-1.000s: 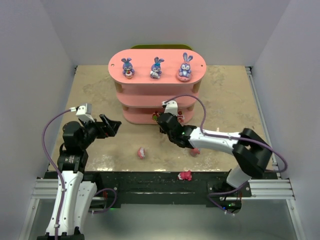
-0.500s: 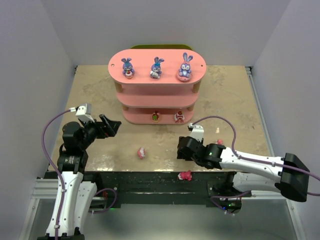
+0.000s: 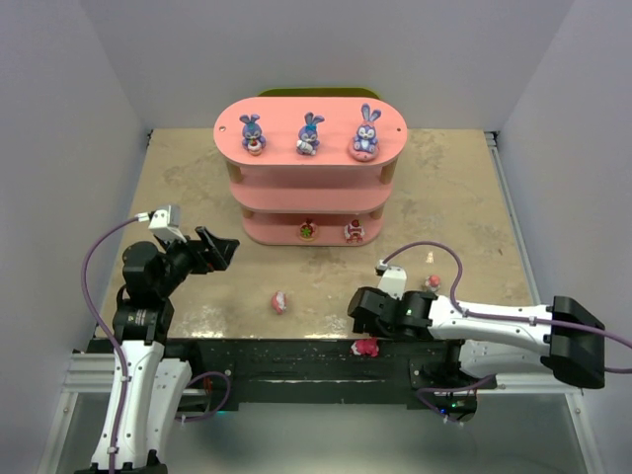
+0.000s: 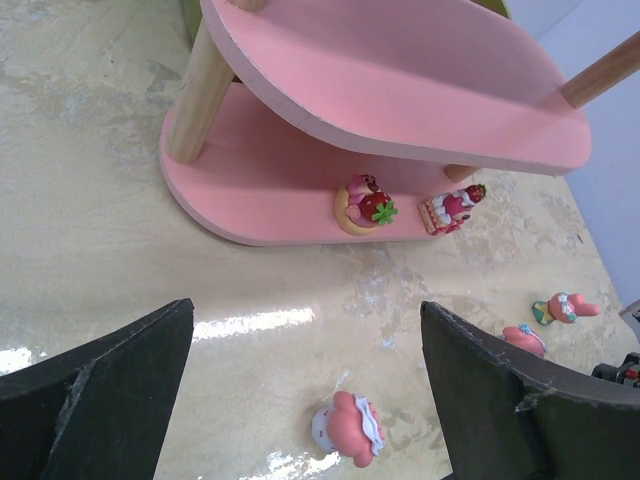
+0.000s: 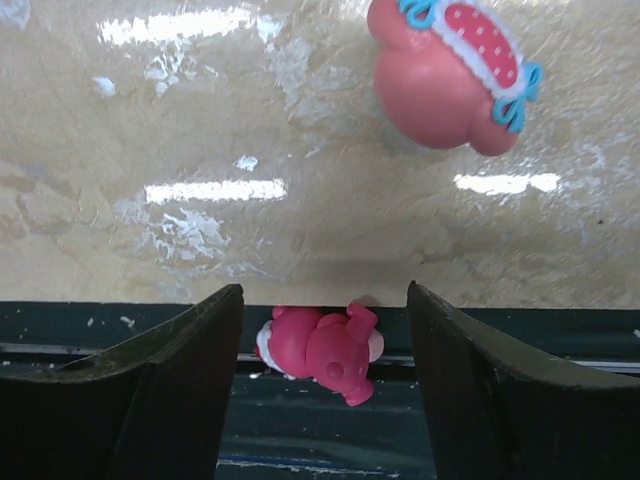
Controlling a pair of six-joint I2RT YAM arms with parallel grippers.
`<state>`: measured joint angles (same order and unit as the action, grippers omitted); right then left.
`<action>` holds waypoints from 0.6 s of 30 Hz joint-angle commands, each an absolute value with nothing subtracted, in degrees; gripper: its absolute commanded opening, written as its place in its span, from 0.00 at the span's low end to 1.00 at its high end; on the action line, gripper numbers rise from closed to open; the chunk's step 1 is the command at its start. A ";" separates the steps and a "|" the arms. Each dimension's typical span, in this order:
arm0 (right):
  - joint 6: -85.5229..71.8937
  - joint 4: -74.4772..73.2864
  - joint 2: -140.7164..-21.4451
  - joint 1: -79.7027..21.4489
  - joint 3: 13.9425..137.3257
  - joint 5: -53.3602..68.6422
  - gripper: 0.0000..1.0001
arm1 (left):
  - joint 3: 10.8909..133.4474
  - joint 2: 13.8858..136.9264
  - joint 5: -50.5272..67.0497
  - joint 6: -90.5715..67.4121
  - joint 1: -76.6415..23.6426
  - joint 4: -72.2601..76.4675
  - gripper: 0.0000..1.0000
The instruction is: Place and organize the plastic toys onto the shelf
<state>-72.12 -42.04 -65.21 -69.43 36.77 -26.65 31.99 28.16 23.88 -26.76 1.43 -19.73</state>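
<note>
Right pincer (image 5: 322, 298), spread wide, hangs just above the hot-pink figurine (image 5: 320, 348).

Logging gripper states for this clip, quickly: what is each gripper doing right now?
Left gripper: open, holding nothing.
Right gripper: open, holding nothing; a pink toy shows between its fingers, not gripped.

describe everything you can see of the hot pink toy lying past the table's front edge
The hot-pink glossy plastic figurine has rounded limbs and a white patch at one end. It lies on its side on the dark rail past the near edge of the tabletop. The open right hand hovers over it, fingers either side, not touching.
</note>
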 commanded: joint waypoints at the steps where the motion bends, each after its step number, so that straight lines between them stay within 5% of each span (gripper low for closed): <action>1: -76.90 -36.67 -63.20 -69.87 31.84 -19.53 0.69 | 31.90 27.95 24.61 -25.66 1.58 -17.49 0.99; 12: -79.10 -30.77 -61.61 -69.87 26.63 -13.63 0.58 | 31.82 28.13 24.70 -25.66 1.76 -17.40 1.00; 18: -77.70 -30.23 -60.91 -69.87 27.60 -10.64 0.34 | 31.91 28.30 24.52 -25.66 1.67 -17.49 1.00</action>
